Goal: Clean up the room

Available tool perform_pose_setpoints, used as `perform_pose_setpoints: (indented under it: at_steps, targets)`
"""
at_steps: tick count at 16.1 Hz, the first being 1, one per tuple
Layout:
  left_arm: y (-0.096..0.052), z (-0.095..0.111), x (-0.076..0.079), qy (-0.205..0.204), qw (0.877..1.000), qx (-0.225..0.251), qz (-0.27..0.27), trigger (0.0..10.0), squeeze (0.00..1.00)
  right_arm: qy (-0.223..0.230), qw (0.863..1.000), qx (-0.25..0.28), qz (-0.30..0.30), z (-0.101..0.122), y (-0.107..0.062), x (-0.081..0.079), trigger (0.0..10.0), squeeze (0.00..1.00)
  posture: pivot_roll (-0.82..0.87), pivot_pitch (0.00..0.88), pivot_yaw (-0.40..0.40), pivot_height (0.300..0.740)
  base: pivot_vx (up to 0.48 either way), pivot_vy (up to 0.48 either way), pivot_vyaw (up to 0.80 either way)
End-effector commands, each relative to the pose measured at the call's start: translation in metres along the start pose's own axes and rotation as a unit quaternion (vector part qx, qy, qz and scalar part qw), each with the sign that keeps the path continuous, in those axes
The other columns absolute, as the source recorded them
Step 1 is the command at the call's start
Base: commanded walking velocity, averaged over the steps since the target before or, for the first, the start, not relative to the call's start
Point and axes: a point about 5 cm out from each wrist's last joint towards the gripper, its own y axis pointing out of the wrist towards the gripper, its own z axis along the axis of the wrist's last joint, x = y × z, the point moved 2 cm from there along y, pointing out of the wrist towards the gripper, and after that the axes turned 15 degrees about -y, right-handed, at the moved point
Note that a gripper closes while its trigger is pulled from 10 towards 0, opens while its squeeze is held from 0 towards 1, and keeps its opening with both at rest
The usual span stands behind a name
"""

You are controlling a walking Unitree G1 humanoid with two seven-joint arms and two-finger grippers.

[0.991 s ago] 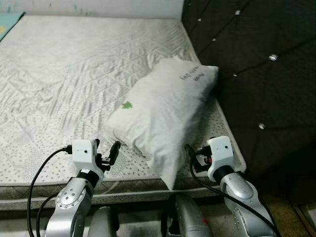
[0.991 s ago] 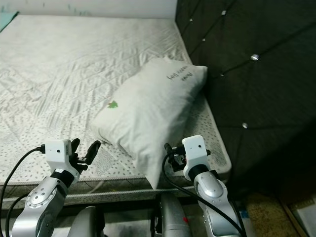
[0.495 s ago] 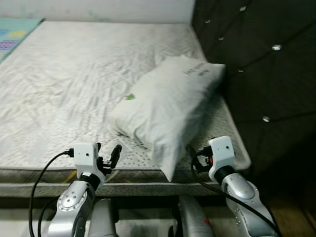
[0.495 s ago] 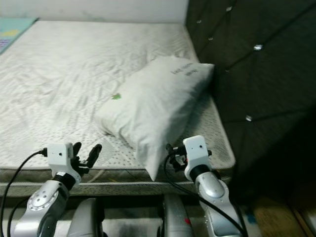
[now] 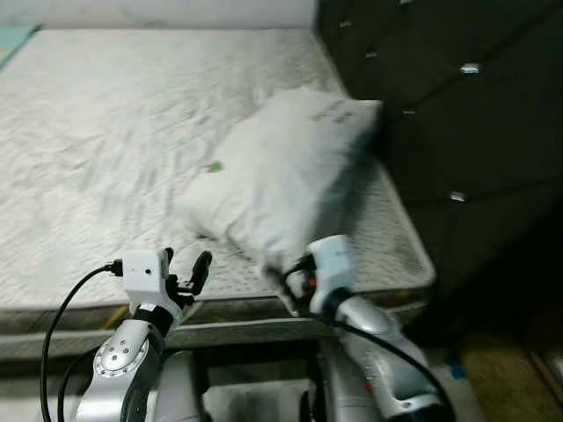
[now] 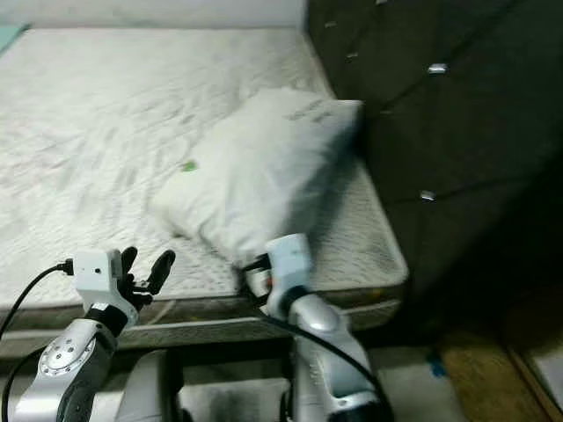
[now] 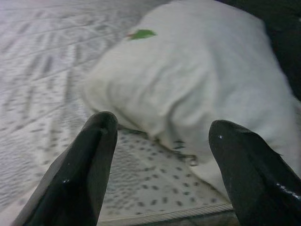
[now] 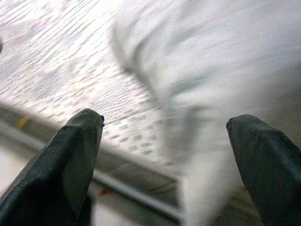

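Both hands spread wide — right hand (image 8: 164,150) at the white pillow's (image 5: 290,167) near corner, left hand (image 7: 160,155) beside it

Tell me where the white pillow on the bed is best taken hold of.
Probably the white pillow at its near corner, which overhangs the mattress edge. Come from the near side of the bed; the right end effector is open there already, and the thin corner fits between its fingers.

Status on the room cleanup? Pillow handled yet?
Nothing looks finished. The pillow lies askew on the mattress near the headboard, ungrasped. The right tool is open at the pillow's near corner; the left tool is open beside it. Grasping and straightening remain.
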Motion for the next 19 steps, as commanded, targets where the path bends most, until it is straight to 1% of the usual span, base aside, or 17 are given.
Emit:
perform_pose_setpoints:
  at_steps: [1,2,4,5,6,7,8,9,10,11,13,15,16,17,18,19]
  targets:
    - [-0.006,0.001,-0.002,0.005,1.0,-0.006,0.005,10.0,0.0,0.014,1.0,-0.02,0.017,-0.007,0.002,-0.003,10.0,0.0,-0.05,0.169,-0.031,0.591,0.0,0.0,0.0]
    - [-0.008,0.002,-0.001,0.006,1.0,-0.007,0.001,10.0,0.0,0.019,0.999,-0.017,0.024,-0.005,0.003,-0.006,10.0,0.0,-0.03,0.172,-0.032,0.591,0.0,0.0,0.0]
    - [-0.022,0.002,-0.003,0.003,1.0,-0.02,-0.002,10.0,0.0,0.037,0.998,-0.006,0.041,0.005,0.018,-0.021,10.0,0.0,-0.01,0.178,-0.033,0.591,0.0,0.0,0.0]
    - [-0.026,0.001,-0.003,0.005,1.0,-0.024,0.002,10.0,0.0,0.036,0.999,0.002,0.036,0.01,0.024,-0.023,10.0,0.0,0.02,0.179,-0.037,0.591,0.0,0.0,0.0]
    - [-0.027,0.001,-0.003,0.006,1.0,-0.024,0.004,10.0,0.0,0.031,0.999,0.004,0.03,0.012,0.027,-0.022,10.0,0.0,0.03,0.179,-0.039,0.591,0.0,0.0,0.0]
    - [-0.029,0.002,-0.003,0.01,1.0,-0.023,0.008,10.0,0.0,0.021,1.0,0.013,0.012,0.016,0.031,-0.018,10.0,0.0,0.04,0.18,-0.041,0.591,0.0,0.0,0.0]
    - [-0.031,0.004,-0.004,0.018,1.0,-0.021,0.013,10.0,0.0,0.023,1.0,0.014,-0.015,0.019,0.036,-0.011,10.0,0.0,0.05,0.18,-0.045,0.591,0.0,0.0,0.0]
    - [-0.031,0.004,-0.004,0.018,1.0,-0.021,0.014,10.0,0.0,0.024,1.0,0.012,-0.016,0.018,0.037,-0.011,10.0,0.0,0.05,0.18,-0.045,0.591,0.0,0.0,0.0]
    - [-0.031,0.004,-0.004,0.018,1.0,-0.021,0.014,10.0,0.0,0.022,0.999,0.023,-0.026,0.022,0.038,-0.008,10.0,0.0,0.05,0.18,-0.045,0.586,0.0,0.0,0.0]
    - [-0.034,0.005,-0.005,0.02,0.999,-0.021,0.017,10.0,0.0,0.013,0.997,0.036,-0.06,0.028,0.042,0.002,10.0,0.0,0.05,0.18,-0.045,0.581,0.0,0.0,0.0]
    - [-0.036,0.006,-0.005,0.02,0.999,-0.023,0.02,10.0,0.0,0.002,0.995,0.041,-0.09,0.031,0.045,0.009,10.0,0.0,0.07,0.182,-0.047,0.576,0.0,0.0,0.0]
    - [-0.038,0.007,-0.004,0.022,0.999,-0.026,0.022,10.0,0.0,-0.022,0.988,0.028,-0.152,0.031,0.048,0.021,10.0,0.0,0.07,0.178,-0.042,0.576,0.0,0.0,0.0]
    - [-0.038,0.007,-0.004,0.022,0.999,-0.027,0.022,10.0,0.0,-0.024,0.986,0.027,-0.16,0.03,0.048,0.023,10.0,0.0,0.07,0.178,-0.042,0.576,0.0,0.0,0.0]
    - [-0.038,0.007,-0.004,0.023,0.999,-0.029,0.021,10.0,0.0,-0.039,0.983,0.004,-0.179,0.024,0.048,0.025,10.0,0.0,0.07,0.176,-0.038,0.576,0.0,0.0,0.0]
    - [-0.038,0.007,-0.004,0.023,0.999,-0.029,0.021,10.0,0.0,-0.039,0.983,0.004,-0.179,0.024,0.048,0.025,10.0,0.0,0.07,0.176,-0.038,0.576,0.0,0.0,0.0]
    - [-0.037,0.006,-0.002,0.022,0.999,-0.034,0.016,10.0,0.0,-0.057,0.98,-0.027,-0.19,0.013,0.05,0.024,10.0,0.0,0.08,0.174,-0.036,0.576,0.0,0.0,0.0]
